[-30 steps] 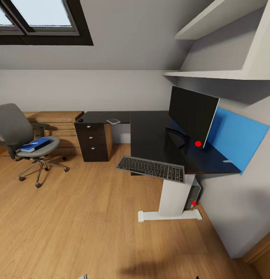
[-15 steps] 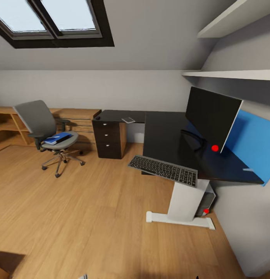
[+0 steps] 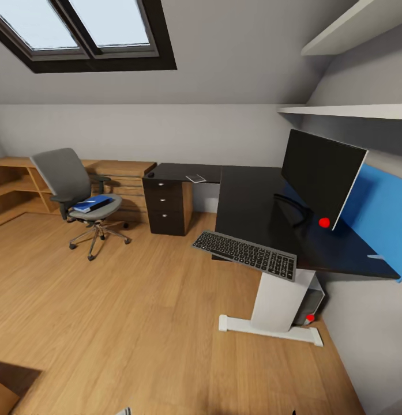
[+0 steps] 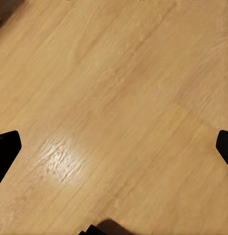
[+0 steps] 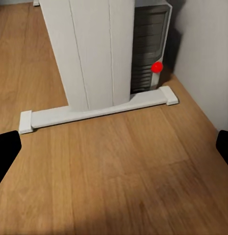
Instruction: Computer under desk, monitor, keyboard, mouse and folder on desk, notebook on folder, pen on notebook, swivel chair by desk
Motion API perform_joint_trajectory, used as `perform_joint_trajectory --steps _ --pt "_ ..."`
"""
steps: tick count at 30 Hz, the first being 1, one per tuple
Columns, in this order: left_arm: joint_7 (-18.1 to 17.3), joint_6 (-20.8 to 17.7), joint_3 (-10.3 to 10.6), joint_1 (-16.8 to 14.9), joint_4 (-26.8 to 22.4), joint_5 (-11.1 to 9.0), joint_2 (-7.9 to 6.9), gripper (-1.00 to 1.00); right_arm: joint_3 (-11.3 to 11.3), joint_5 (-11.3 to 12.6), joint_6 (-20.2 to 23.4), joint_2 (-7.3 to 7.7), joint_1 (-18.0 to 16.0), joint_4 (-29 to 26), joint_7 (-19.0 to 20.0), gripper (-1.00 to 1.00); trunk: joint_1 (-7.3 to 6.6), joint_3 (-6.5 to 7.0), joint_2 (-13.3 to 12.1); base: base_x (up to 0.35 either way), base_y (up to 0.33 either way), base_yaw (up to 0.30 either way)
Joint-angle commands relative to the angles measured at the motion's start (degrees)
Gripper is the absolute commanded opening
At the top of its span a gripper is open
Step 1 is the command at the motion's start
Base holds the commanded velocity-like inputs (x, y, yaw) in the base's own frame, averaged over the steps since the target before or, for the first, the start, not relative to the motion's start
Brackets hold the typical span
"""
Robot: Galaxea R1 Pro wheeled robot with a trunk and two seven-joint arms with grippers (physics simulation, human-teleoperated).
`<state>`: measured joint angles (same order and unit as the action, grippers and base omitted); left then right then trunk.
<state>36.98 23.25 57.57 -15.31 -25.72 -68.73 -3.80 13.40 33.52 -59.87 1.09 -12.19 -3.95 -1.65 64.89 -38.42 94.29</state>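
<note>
While both grippers' jaws hang spread and empty, the keyboard (image 3: pixel 245 254) overhanging the desk (image 3: pixel 247 202) slightly to the right needs pushing on.

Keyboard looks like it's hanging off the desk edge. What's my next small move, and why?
Probably roll toward the desk and bring a gripper to the keyboard. It overhangs the front edge near the monitor, tilted, and looks the most likely to fall. The folder sits safely on the swivel chair, so it can wait.
</note>
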Motion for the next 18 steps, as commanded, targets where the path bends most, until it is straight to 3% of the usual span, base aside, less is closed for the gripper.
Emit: perform_joint_trajectory --steps 1,2,5,6,7,8,9,12,14,15,16,18 --pt "0.34 0.38 0.53 -0.07 -0.28 -0.41 -0.07 1.00 0.47 0.33 -0.13 0.07 -0.03 0.00 -0.16 1.00 0.00 -0.05 0.03 0.000 -0.001 0.001" --pt "0.34 0.70 0.33 -0.07 -4.20 -0.28 -0.54 1.00 0.25 0.25 -0.13 1.83 -0.15 -1.66 -0.08 1.00 0.00 -0.05 0.03 0.000 0.000 0.000" --pt "0.48 0.28 0.14 -0.02 -9.60 -0.27 -1.98 1.00 0.23 0.22 0.83 4.02 -1.68 -6.35 -0.05 1.00 0.00 -0.05 0.03 0.000 0.000 0.000" --pt "2.53 -1.06 -0.22 -0.04 -20.52 -0.29 -6.10 1.00 -0.04 0.72 13.44 9.31 -3.40 -17.95 -0.03 1.00 0.00 -0.05 0.03 0.000 0.000 0.000" --pt "3.28 -1.73 -0.44 -0.06 -22.34 -0.30 -6.88 1.00 -0.18 0.90 16.11 10.27 -3.58 -19.97 -0.01 1.00 0.00 -0.05 0.03 0.000 0.000 0.000" --pt "5.87 -5.27 -2.07 -0.11 -28.22 -0.33 -9.06 1.00 -1.49 2.36 24.57 13.13 -4.13 -26.29 0.03 1.00 0.00 -0.05 0.03 0.000 0.000 0.000" --pt "7.46 -8.55 -4.26 -0.13 -32.20 -0.32 -10.10 1.00 -3.58 4.51 30.35 14.79 -4.44 -30.30 0.04 1.00 0.00 -0.05 0.03 0.000 0.000 0.000" --pt "9.02 -14.20 -9.44 -0.14 -37.77 -0.29 -10.93 1.00 -8.63 9.36 39.57 16.69 -5.25 -35.34 0.13 1.00 0.00 -0.05 0.03 0.000 0.000 0.000" --pt "9.99 -20.86 -16.55 -0.15 -43.53 -0.27 -11.37 1.00 -14.94 14.23 51.44 18.13 -7.27 -39.94 0.20 1.00 0.00 -0.05 0.03 0.000 0.000 0.000" --pt "10.10 -22.21 -18.02 -0.15 -44.74 -0.27 -11.43 1.00 -16.19 14.92 54.23 18.38 -7.91 -40.83 0.21 1.00 0.00 -0.05 0.03 0.000 0.000 0.000" --pt "10.33 -25.14 -21.21 -0.15 -48.02 -0.26 -11.54 1.00 -19.16 16.38 61.79 19.00 -9.83 -43.03 0.16 1.00 0.00 -0.05 0.03 0.000 0.000 0.000" --pt "10.49 -26.66 -22.74 -0.15 -50.58 -0.29 -11.60 1.00 -21.51 17.29 67.69 19.36 -11.12 -44.77 0.12 1.00 0.00 -0.05 0.03 0.000 0.000 0.000"
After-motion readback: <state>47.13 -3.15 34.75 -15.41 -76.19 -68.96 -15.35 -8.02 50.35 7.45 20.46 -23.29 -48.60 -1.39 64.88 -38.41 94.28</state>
